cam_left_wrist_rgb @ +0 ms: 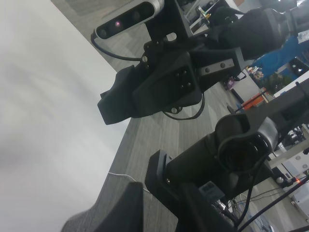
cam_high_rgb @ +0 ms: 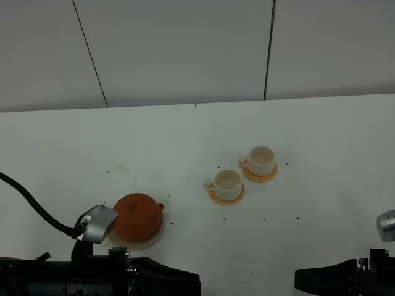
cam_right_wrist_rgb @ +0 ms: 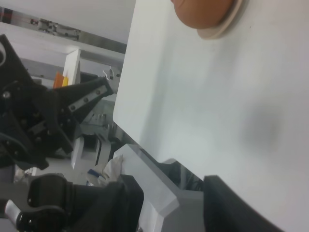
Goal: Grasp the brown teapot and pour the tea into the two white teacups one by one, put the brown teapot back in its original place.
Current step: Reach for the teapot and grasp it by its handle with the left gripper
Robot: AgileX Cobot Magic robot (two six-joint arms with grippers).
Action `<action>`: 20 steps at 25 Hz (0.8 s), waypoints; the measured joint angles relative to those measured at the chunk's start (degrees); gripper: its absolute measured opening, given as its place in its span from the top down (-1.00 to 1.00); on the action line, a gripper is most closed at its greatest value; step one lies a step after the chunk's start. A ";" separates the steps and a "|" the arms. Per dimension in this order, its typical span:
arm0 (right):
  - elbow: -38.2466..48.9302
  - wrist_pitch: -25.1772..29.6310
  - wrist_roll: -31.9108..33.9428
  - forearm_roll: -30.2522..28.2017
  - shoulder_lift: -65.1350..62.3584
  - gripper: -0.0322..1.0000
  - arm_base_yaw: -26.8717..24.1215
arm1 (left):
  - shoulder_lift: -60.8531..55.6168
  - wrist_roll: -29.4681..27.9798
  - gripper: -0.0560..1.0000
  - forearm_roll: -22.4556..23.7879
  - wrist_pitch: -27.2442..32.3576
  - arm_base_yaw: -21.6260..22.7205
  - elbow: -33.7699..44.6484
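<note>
White tabletop (cam_high_rgb: pixel 321 142) fills the high view, backed by pale wall panels (cam_high_rgb: pixel 185 49). Nearest the lower edge, both arms lie low and level. The left gripper (cam_high_rgb: pixel 185 282) points toward the right gripper (cam_high_rgb: pixel 305 279); the two are well apart and neither touches anything. Whether either pair of jaws is apart or together cannot be told: from above they read as solid black shapes, and each wrist view crops them to dark stubs.

Just beyond the left arm, the brown teapot (cam_high_rgb: pixel 138 217) sits upright on its beige mat (cam_high_rgb: pixel 157 237), lid on, spout turned toward the cups. Its handle side is covered by the left wrist camera housing (cam_high_rgb: pixel 99 223). Farther back and to the right stands the nearer cup (cam_high_rgb: pixel 228 183), with the farther cup (cam_high_rgb: pixel 261 160) just beside and beyond it, each on an orange saucer (cam_high_rgb: pixel 227 200). Both interiors look pale, with no dark tea visible.

Progress, as judged: no step is complete. The grasp, both pours and the return to the mat are all left to do.

Views compared: only the high view shows the cups and the whole layout. The right wrist view catches the teapot's lower body and the mat's rim at the far end of the table, but no cups. The left wrist view shows no task item, only bare table, grey floor (cam_left_wrist_rgb: pixel 135 154) and the opposite arm.
</note>
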 joint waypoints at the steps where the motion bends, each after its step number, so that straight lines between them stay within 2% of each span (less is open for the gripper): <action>1: 0.00 0.00 0.00 0.00 0.00 0.23 0.00 | 0.00 0.00 0.42 0.00 0.00 0.00 0.00; 15: -0.23 0.00 0.07 -0.24 0.04 0.23 0.00 | 0.00 0.00 0.42 0.00 0.02 0.00 -0.16; 20: -3.95 0.00 4.62 -3.68 0.13 0.23 0.00 | 0.05 -1.33 0.42 0.00 0.06 0.00 -2.90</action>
